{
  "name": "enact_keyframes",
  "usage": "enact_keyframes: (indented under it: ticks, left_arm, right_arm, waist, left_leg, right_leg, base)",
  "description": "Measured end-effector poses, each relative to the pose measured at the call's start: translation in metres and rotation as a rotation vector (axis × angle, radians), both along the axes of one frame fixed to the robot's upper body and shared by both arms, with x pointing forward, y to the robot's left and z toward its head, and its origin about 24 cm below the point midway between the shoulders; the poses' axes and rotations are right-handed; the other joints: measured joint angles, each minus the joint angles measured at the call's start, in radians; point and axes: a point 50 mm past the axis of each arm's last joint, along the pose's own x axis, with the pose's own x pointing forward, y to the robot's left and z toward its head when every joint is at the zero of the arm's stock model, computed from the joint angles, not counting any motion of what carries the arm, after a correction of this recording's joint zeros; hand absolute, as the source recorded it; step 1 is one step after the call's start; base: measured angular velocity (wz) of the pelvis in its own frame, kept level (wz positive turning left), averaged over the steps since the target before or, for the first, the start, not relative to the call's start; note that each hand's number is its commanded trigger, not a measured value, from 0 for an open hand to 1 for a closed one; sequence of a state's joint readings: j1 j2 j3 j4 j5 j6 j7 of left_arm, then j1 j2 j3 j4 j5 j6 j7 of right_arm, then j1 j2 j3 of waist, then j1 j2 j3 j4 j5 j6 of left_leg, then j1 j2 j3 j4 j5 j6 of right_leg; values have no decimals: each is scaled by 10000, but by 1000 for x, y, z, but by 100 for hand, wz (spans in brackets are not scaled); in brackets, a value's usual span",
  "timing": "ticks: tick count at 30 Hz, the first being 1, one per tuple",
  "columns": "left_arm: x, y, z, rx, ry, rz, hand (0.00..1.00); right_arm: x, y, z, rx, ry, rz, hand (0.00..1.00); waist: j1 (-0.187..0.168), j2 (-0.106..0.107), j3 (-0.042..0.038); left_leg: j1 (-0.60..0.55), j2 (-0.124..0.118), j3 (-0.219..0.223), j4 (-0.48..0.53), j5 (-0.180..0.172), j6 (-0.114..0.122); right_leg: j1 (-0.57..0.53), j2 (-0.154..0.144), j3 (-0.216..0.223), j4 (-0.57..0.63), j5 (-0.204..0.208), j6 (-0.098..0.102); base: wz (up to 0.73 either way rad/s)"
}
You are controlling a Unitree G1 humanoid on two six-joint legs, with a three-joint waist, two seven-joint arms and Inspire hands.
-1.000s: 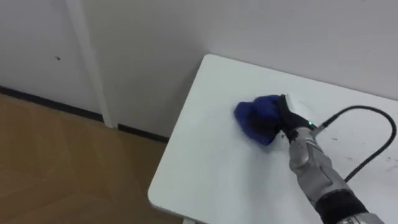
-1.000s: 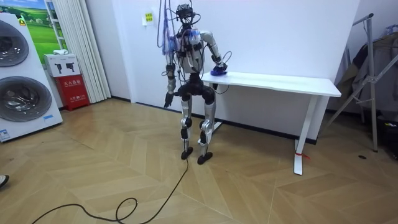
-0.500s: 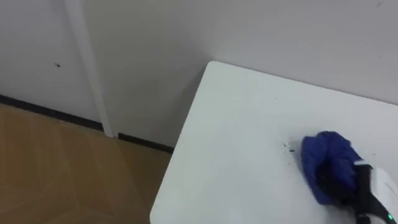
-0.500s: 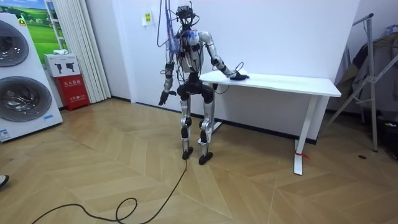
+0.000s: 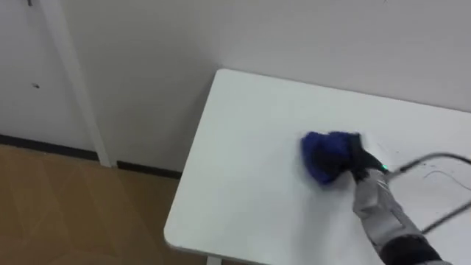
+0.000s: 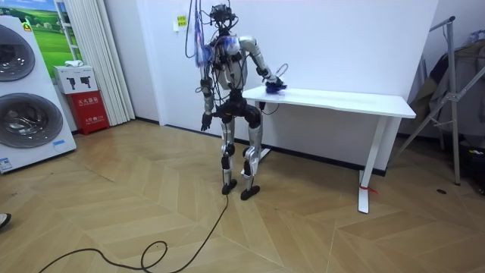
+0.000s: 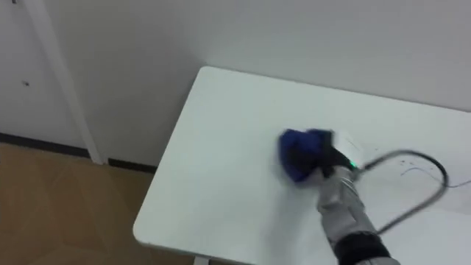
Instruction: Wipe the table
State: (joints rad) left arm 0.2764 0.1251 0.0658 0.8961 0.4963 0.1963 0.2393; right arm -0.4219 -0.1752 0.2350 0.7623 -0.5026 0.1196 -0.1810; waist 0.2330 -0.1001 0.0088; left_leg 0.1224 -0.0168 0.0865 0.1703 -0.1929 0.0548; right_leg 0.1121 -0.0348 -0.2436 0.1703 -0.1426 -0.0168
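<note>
Left eye view: bunched blue cloth [image 5: 327, 156] on the white rectangular table [image 5: 243, 184], in from its left edge; right hand [image 5: 359, 156] clutches it, fingers curled into the folds. Right eye view: same arrangement. Room view: robot stands at the table's end, left hand [image 6: 205, 121] hanging idle. Risk: a slack clutch may shed the cloth mid-stroke; a long leftward sweep may overrun the edge.
</note>
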Motion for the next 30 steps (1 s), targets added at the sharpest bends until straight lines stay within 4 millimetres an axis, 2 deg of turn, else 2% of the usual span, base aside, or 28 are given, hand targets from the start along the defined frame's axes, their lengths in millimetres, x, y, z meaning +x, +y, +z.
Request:
enact_keyframes:
  ticks: [2,4,6,7,8,9,10,12,13,14,15,17,18,20,22,23,24,25,26,27,28,29,30]
  left_arm:
    - [-5,0,0,-103,47,143,0]
    - [-20,2,0,-86,389,328,0]
    - [-31,5,1,-70,605,577,0]
    - [-35,5,1,-67,697,602,0]
    - [-43,6,1,-36,866,634,0]
    - [-44,9,2,47,834,789,0]
    - [-44,11,3,119,777,867,0]
    - [-45,22,6,407,491,1399,0]
    - [-45,24,7,478,395,1564,0]
    - [-43,29,9,634,140,1898,0]
    - [-43,34,11,854,-44,2060,0]
    - [-44,36,13,1133,-123,2048,0]
    - [-41,35,12,1177,-187,2000,0]
    - [-37,33,11,1218,-232,1766,0]
    - [-24,30,10,1116,-474,1342,0]
    - [-15,27,8,1031,-588,1004,0]
    - [-4,26,6,944,-725,681,0]
    - [1,26,7,954,-784,502,0]
    - [11,29,8,950,-1006,250,0]
    - [22,32,9,890,-1159,77,0]
    - [28,34,10,843,-1276,34,0]
    - [38,36,13,821,-1557,-145,0]
    - [58,38,18,832,-2048,-603,0]
  right_arm:
    - [7,2,6,55,-112,203,100]
    - [-4,-3,-8,91,249,175,100]
    - [-46,-30,-43,478,841,-892,100]
    - [-53,-35,-47,601,677,-1158,100]
    - [-70,-49,-53,598,463,-1819,100]
    - [-90,-70,-59,409,353,-2767,100]
    - [-102,-81,-62,335,356,-3300,100]
    - [-151,-126,-68,79,503,-5625,100]
    - [-162,-135,-69,2,597,-6097,100]
    - [-187,-152,-71,-142,828,-7139,100]
    - [-209,-167,-71,-335,1061,-7931,100]
    - [-234,-179,-72,-635,1345,-8692,100]
    - [-243,-181,-72,-825,1468,-8924,100]
    - [-239,-179,-73,-847,1549,-8982,100]
    - [-222,-170,-77,-733,1659,-8951,100]
    - [-205,-161,-78,-615,1684,-8915,100]
    - [-183,-147,-80,-443,1750,-8556,100]
    - [-169,-137,-81,-314,1739,-8226,100]
    - [-135,-110,-79,64,1521,-7256,100]
    - [-100,-84,-70,258,1188,-6002,100]
    - [-84,-70,-65,315,1006,-5318,100]
    - [-55,-49,-50,338,579,-3927,100]
    - [-31,-37,-34,266,112,-2843,100]
  waist:
    - [276,-7,9]
    - [223,-18,1]
    - [18,-21,-7]
    - [-201,-15,-17]
    - [-611,-18,-32]
    - [-841,-56,-57]
    - [-897,-78,-76]
    - [-1083,-64,-106]
    - [-1168,-47,-123]
    - [-1312,-5,-149]
    - [-1427,20,-164]
    - [-1593,87,-208]
    - [-1694,159,-246]
    - [-1608,204,-262]
    - [-1221,281,-238]
    - [-800,423,-219]
    - [-311,533,-210]
    - [-135,536,-209]
    - [266,534,-202]
    - [560,523,-147]
    - [646,509,-103]
    - [881,491,-74]
    - [1090,441,26]
  left_leg:
    - [-117,1,-170,-11,78,-13]
    - [-95,-41,-496,-33,124,-24]
    - [-46,-80,-781,-17,127,-20]
    - [-15,-107,-761,-3,131,-17]
    - [87,-151,-674,-21,131,-15]
    - [147,-182,-551,-38,130,-14]
    - [172,-185,-492,-57,129,-11]
    - [300,-174,-278,-76,53,98]
    - [319,-172,-230,-78,19,145]
    - [383,-150,-108,-100,-68,204]
    - [429,-130,-33,-102,-211,236]
    - [449,-85,7,131,-420,263]
    - [469,37,220,398,-606,293]
    - [506,195,552,811,-808,304]
    - [370,453,1043,1191,-932,274]
    - [235,735,1394,1447,-1018,198]
    - [64,1069,1738,1721,-1106,52]
    - [-58,1189,1786,1840,-1158,-26]
    - [-481,1491,1815,2276,-1263,-183]
    - [-886,1767,1794,2675,-1351,-350]
    - [-1136,1881,1672,2886,-1401,-450]
    - [-1719,1966,1150,3331,-1492,-487]
    - [-2242,1983,554,3626,-1464,-628]
  right_leg:
    - [-28,14,-160,-133,-28,-32]
    - [178,15,-389,-258,-31,-23]
    - [436,-13,-501,-363,-39,-6]
    - [514,-36,-478,-357,-64,34]
    - [680,-91,-346,-346,-121,128]
    - [784,-140,-161,-352,-154,182]
    - [797,-152,-37,-343,-159,190]
    - [832,-162,158,-288,-184,234]
    - [836,-160,204,-283,-192,246]
    - [848,-147,240,-233,-214,282]
    - [836,-146,208,-85,-286,399]
    - [789,-149,141,262,-346,486]
    - [757,-159,-45,574,-415,553]
    - [586,-206,-138,1175,-554,545]
    - [2,-462,-266,2359,-697,587]
    - [-440,-817,-353,3202,-878,574]
    - [-680,-1249,-416,3520,-999,667]
    - [-747,-1490,-481,3496,-1009,687]
    - [-936,-2021,-637,3425,-975,767]
    - [-968,-2474,-687,3113,-922,865]
    - [-934,-2656,-650,2874,-862,964]
    - [-896,-2994,-609,2464,-724,1105]
    - [-902,-3269,-585,2129,-543,1178]
  base:
    - [41]
    - [55]
    - [75]
    - [69]
    - [51]
    - [35]
    - [0]
    - [-28]
    - [-26]
    - [-28]
    - [-29]
    - [-27]
    - [-41]
    - [-55]
    - [-76]
    - [-104]
    - [-107]
    - [-111]
    - [-90]
    - [-72]
    - [-21]
    - [16]
    - [33]
